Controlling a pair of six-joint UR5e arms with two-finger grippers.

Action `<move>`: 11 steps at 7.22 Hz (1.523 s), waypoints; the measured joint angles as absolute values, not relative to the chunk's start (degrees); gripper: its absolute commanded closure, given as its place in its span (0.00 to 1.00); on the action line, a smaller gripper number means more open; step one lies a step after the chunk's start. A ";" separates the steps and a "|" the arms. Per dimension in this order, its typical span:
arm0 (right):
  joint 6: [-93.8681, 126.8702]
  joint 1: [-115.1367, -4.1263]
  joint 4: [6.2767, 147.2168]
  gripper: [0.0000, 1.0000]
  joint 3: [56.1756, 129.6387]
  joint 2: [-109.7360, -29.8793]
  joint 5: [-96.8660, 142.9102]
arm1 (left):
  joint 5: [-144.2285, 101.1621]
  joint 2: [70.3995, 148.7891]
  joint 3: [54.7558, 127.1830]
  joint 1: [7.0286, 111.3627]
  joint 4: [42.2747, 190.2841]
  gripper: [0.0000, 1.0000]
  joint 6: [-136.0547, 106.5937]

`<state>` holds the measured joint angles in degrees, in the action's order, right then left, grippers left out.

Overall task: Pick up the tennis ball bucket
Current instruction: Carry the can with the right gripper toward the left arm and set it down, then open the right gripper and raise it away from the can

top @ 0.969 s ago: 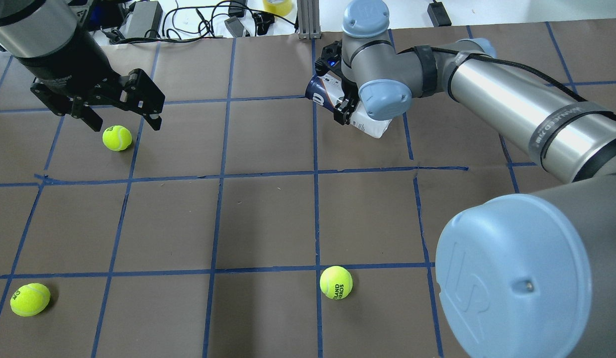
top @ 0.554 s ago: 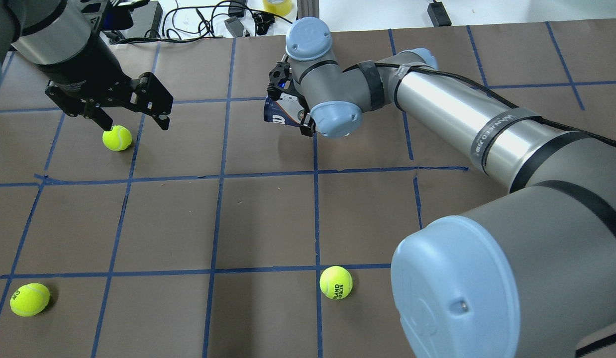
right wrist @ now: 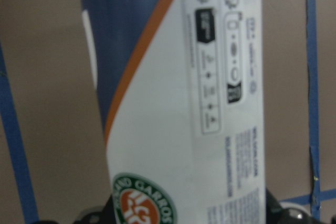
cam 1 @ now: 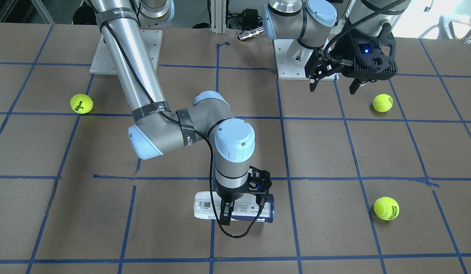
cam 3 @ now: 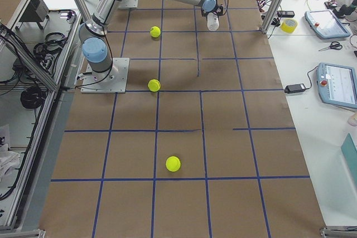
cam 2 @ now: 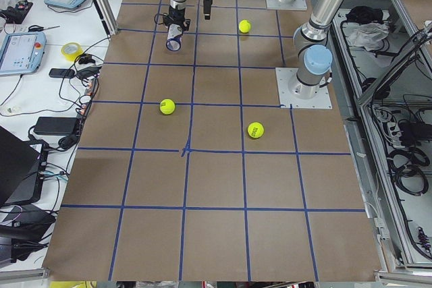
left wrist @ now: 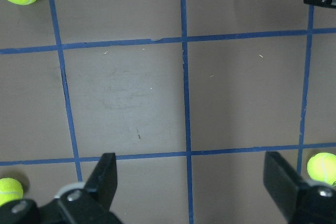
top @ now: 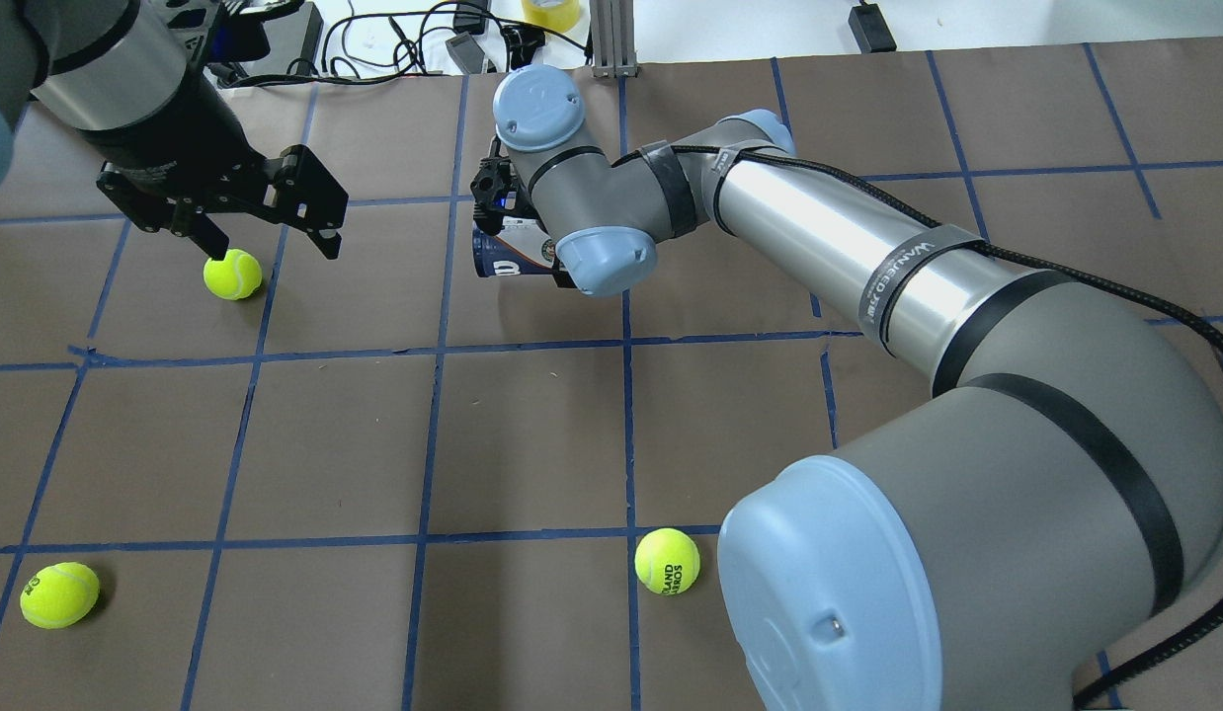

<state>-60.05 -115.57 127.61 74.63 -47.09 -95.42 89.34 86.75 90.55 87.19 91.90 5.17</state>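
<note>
The right end effector (cam 1: 227, 210) is pinching the slim, cylindrical tennis ball bucket (cam 1: 241, 208), a tube with a white label and a navy end. Its fingers are pressed against opposite sides of the tube, a little toward the white end from the middle of its length. In the front-facing view the bucket lies roughly level under the wrist, across a blue tape line, out in the part of the brown paper-covered desk (cam 1: 174, 247) far from the robot's base. Whether it rests on the desk or hangs just above it cannot be told for certain.

The left end effector (cam 1: 331, 89) holds nothing; its two black fingers are spread wide and hang above the desk, well apart from the bucket.

There is one bucket and there are five yellow-green tennis balls, among them one (cam 1: 382, 102) near the left end effector, one (cam 1: 386, 208) on the far side of the desk from the base, and one (cam 1: 81, 103) beside the right arm.

The overhead view shows only the navy end of the bucket, since the right wrist covers the rest. The front-facing view shows its whole length. Only the right wrist view shows the label up close, with a round green-and-orange emblem (right wrist: 144, 205) and an orange stripe bordering the navy. The left wrist view takes in three of the balls and a sliver of the bucket.
</note>
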 measured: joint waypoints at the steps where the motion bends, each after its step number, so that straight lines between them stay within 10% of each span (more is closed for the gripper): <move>1: -60.61 -116.06 127.75 0.22 74.54 -46.37 -95.48 | 89.38 86.75 90.63 87.19 91.84 0.00 5.18; 2: -60.86 -116.31 128.04 0.00 74.52 -45.87 -95.44 | 89.41 86.75 90.72 87.19 91.77 0.00 5.18; 11: -55.31 -109.68 120.29 0.00 75.87 -58.41 -95.66 | 89.16 86.92 90.88 86.85 91.76 0.00 5.23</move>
